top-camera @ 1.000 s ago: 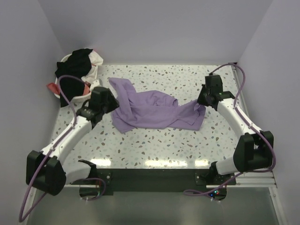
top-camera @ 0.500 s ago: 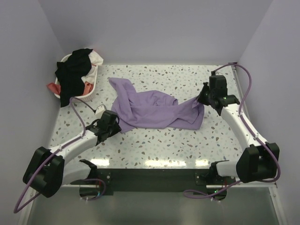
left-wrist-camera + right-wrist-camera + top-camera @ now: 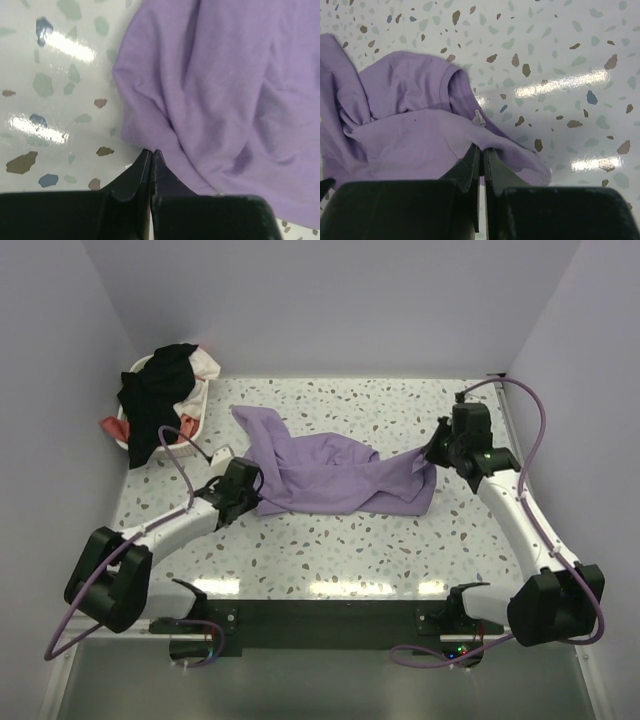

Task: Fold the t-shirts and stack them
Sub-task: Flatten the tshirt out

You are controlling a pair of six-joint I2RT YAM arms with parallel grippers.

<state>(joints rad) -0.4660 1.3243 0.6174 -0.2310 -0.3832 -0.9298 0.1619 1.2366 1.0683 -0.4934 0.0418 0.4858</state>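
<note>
Since a second ago, pulled back toward 7 o'clock and dropped low: left pincer (image 3: 252, 490), now at the 8 o'clock corner of the shirt (image 3: 330, 475). Right pincer (image 3: 437, 452) nudged slightly toward 3. Both clamped together on purple cloth, left on the hem edge, right on a fold beside the collar. Lies bunched mid-bench (image 3: 350, 540), long axis running 9 to 3 between the two pincers, one tail trailing off to 11. Calls, most likely, for drawing the ends apart to spread it flat. Open room at 6 and 12; basket (image 3: 200, 405) of clothes close at 10.
</note>
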